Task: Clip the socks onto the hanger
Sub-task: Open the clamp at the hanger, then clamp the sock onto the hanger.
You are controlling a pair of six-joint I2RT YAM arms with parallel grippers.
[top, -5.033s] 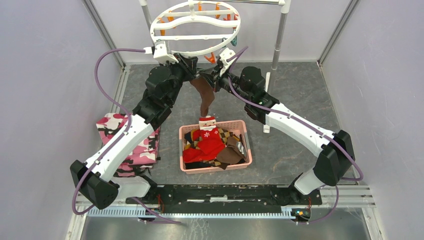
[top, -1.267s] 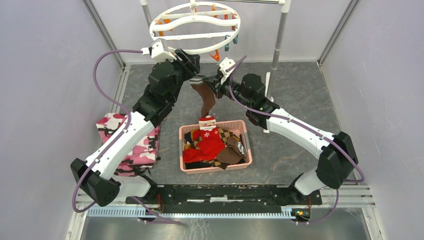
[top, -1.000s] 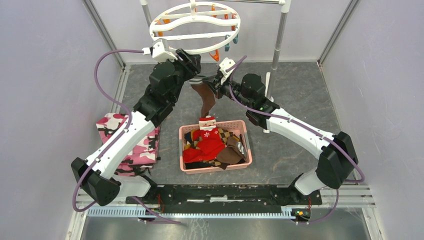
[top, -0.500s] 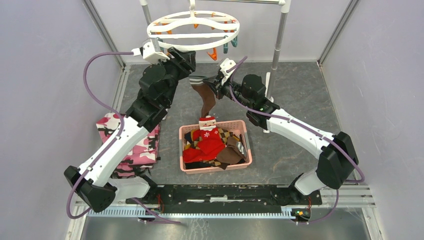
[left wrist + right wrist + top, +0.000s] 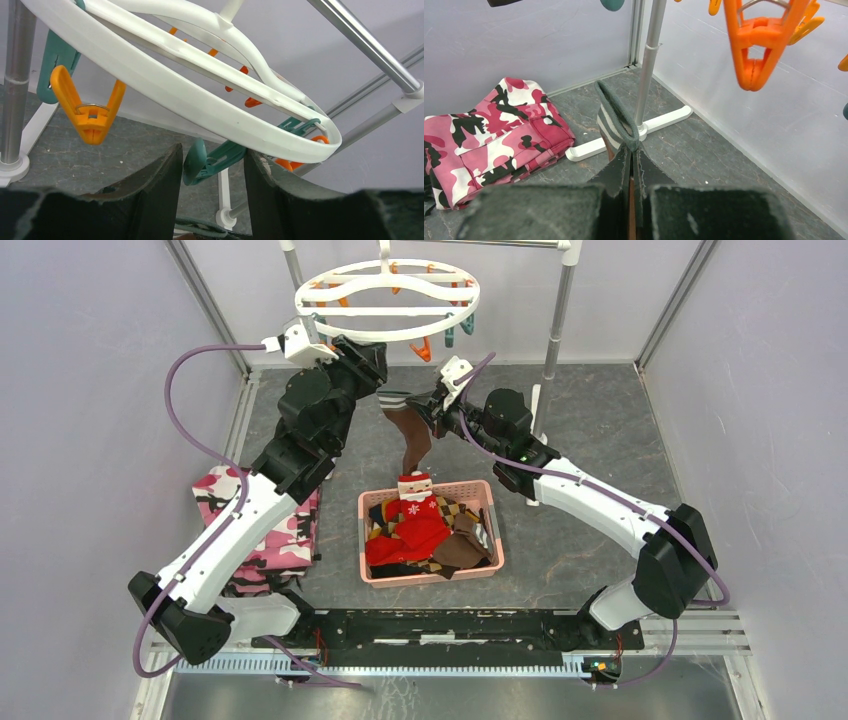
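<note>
Socks [image 5: 425, 530] fill the pink basket [image 5: 430, 580] that stands close to the near edge of the worktop [image 5: 600, 450]: a red Santa sock [image 5: 415, 508] on top, argyle ones [image 5: 462, 512] under it, and a dark brown one [image 5: 462, 552] at the basket's right near corner. A folded pink camouflage cloth [image 5: 262, 530] lies by the left edge, well apart from the basket. Past the basket, over the middle of the worktop, the right gripper [image 5: 631, 161] is clamped tight on the grey-and-white striped cuff [image 5: 615, 120] of a long dark brown sock [image 5: 411, 440], which hangs straight down with its toe just above the Santa sock. Further back the left gripper [image 5: 212, 175] is raised under the near rim of the hanger [image 5: 388, 302]; its fingers [image 5: 155, 190] stand apart with a teal clip [image 5: 215, 161] between them, though I cannot tell whether they already press it. An orange clip [image 5: 90, 110] dangles from the rim beside it. The white ring hangs level from the pole rack [image 5: 560, 310] at the far edge, more orange and teal clips around it.
</note>
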